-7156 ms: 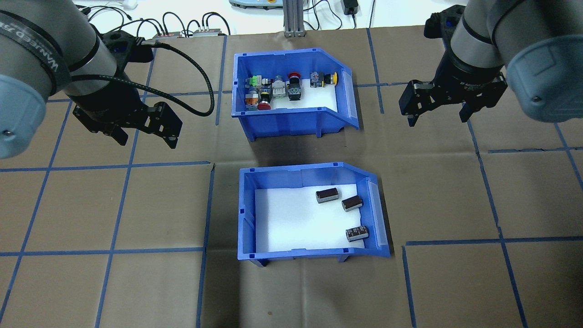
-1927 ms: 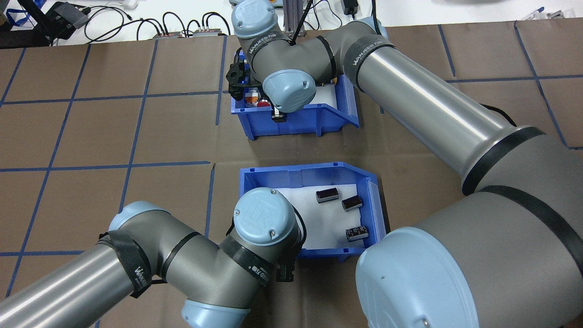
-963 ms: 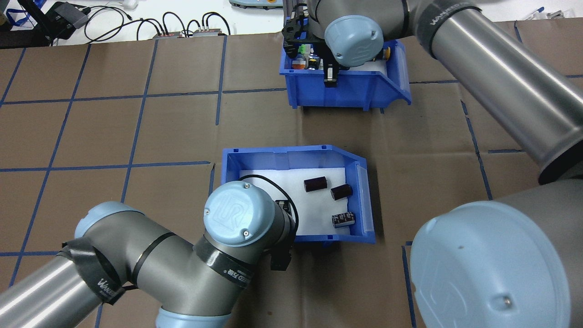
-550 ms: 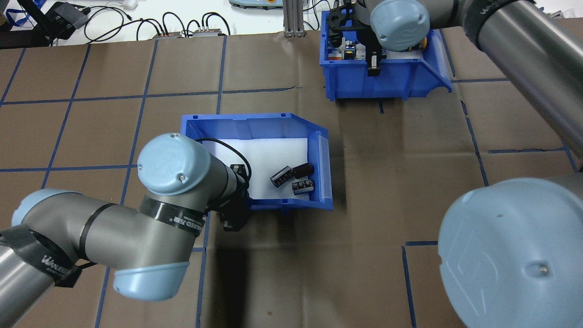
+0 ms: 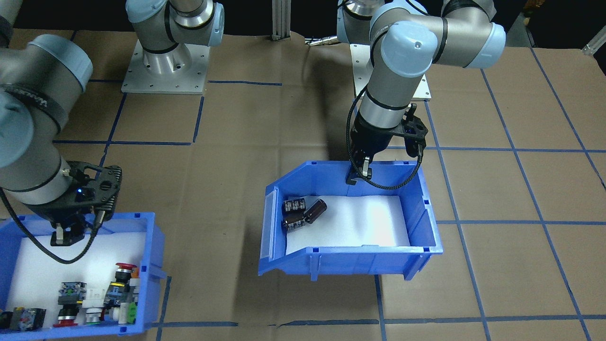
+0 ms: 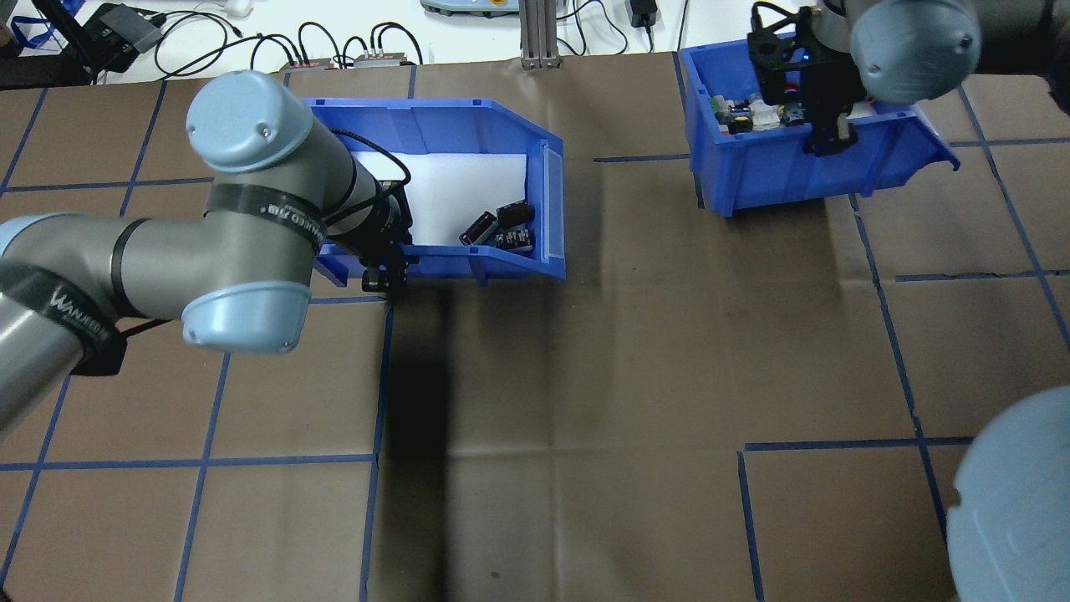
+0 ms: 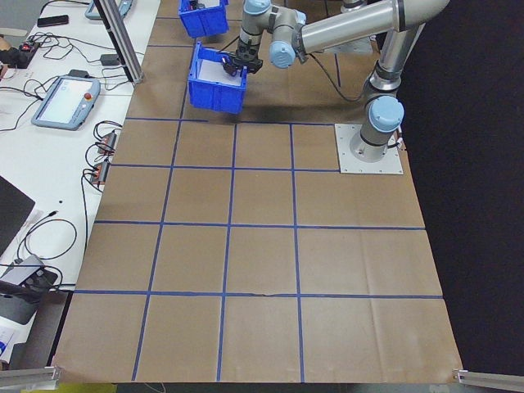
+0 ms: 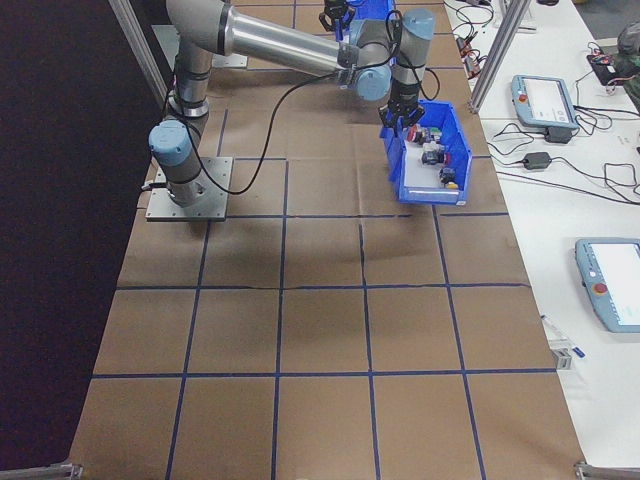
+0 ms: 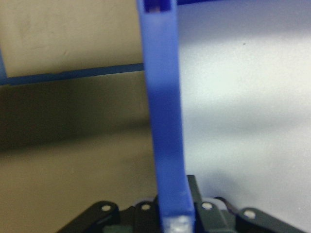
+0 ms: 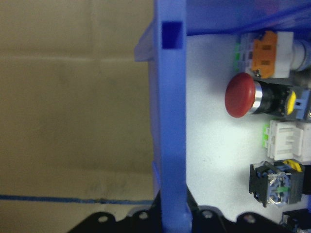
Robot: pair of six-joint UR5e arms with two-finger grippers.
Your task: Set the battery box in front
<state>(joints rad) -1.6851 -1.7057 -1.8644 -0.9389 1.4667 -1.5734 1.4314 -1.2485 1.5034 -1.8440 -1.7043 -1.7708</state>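
The battery box point(image 6: 435, 113) is a blue bin with a white foam floor, and its dark cylinders point(image 6: 501, 227) are bunched against the sloped lip. It sits a little left of centre in the overhead view and looks slightly raised over its shadow. My left gripper point(image 6: 386, 283) is shut on its near wall point(image 9: 165, 121); the front-facing view shows the same grip point(image 5: 354, 177) on the box point(image 5: 360, 263). My right gripper point(image 6: 827, 144) is shut on the near wall point(image 10: 172, 121) of the other blue bin point(image 6: 777, 180), which holds colourful buttons.
Brown paper with blue tape lines point(image 6: 585, 376) covers the table. Cables and small devices point(image 6: 334, 50) lie past the far edge, with a metal post point(image 6: 535, 33) there. The button bin point(image 5: 147, 265) is at the far right corner, near the table's edge.
The left arm has carried the battery box away from the robot and slightly leftward. The right arm has carried the button bin further right. Both grips are unchanged.
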